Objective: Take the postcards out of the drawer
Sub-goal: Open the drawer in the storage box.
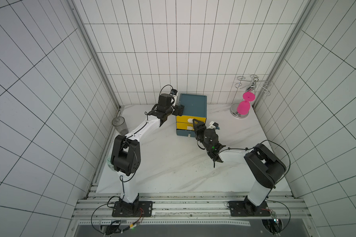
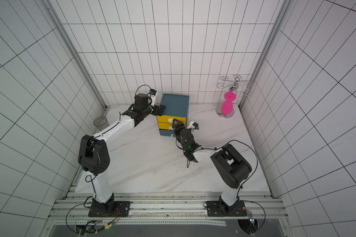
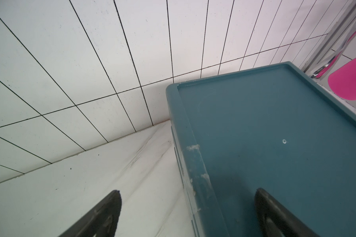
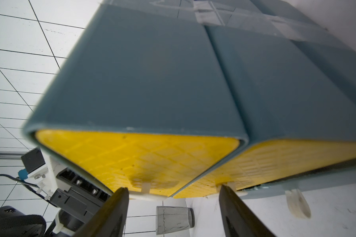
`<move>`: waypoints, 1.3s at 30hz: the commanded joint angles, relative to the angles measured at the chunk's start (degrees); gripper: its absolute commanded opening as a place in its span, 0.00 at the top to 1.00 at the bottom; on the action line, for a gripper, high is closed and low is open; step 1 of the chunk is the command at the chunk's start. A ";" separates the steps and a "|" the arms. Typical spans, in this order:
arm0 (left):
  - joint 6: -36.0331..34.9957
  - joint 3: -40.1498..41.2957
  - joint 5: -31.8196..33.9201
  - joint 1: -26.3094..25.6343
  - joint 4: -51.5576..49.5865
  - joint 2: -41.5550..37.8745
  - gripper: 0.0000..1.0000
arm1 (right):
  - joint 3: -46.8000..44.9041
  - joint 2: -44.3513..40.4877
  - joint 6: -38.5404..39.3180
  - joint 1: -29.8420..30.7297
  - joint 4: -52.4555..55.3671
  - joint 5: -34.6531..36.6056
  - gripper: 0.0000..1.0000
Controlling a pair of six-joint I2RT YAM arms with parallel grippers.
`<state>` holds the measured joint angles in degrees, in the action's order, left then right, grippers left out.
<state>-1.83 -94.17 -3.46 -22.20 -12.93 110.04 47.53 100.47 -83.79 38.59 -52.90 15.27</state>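
While yellow drawers [image 1: 183,118] are sitting shut, left gripper [image 3: 187,190] is straddling teal cabinet [image 1: 193,103] at its top edge, wide open; right gripper [image 4: 173,187] is facing drawer fronts, jaws parted.

Cabinet [image 1: 193,104]: teal shell
Drawer fronts [image 4: 144,156]: yellow, embossed diamond lattice
Handles [image 4: 146,187]: white
Bench [image 1: 173,174]: white marble, grey veins
Walls [image 1: 173,41]: white tiles, black grid lines
Goblet [image 1: 243,107]: hot pink
Rack [image 1: 233,112]: chrome
Tumbler [image 1: 119,125]: smoky grey
Arms [image 1: 144,127]: white links, black joints
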 commanded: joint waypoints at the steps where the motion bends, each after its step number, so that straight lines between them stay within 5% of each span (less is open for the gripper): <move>1: -1.51 0.27 0.65 -0.38 -1.84 1.05 0.01 | 2.79 0.53 -0.24 0.94 -4.34 1.77 0.27; 21: -1.25 1.45 0.26 -0.29 -1.14 -0.18 0.01 | 5.86 4.34 -2.34 1.92 -7.39 1.68 0.34; 30: -1.29 1.80 0.21 -0.32 -0.87 -0.54 0.01 | 5.54 4.49 -2.34 1.92 -7.76 2.88 0.55; 39: -1.24 1.78 0.21 -0.29 -0.70 -0.36 0.01 | 2.91 3.38 -2.20 1.99 -9.33 3.10 0.63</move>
<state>-2.00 -93.62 -3.46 -22.31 -11.77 110.00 50.85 104.47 -85.93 40.18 -59.31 17.21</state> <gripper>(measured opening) 0.991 0.386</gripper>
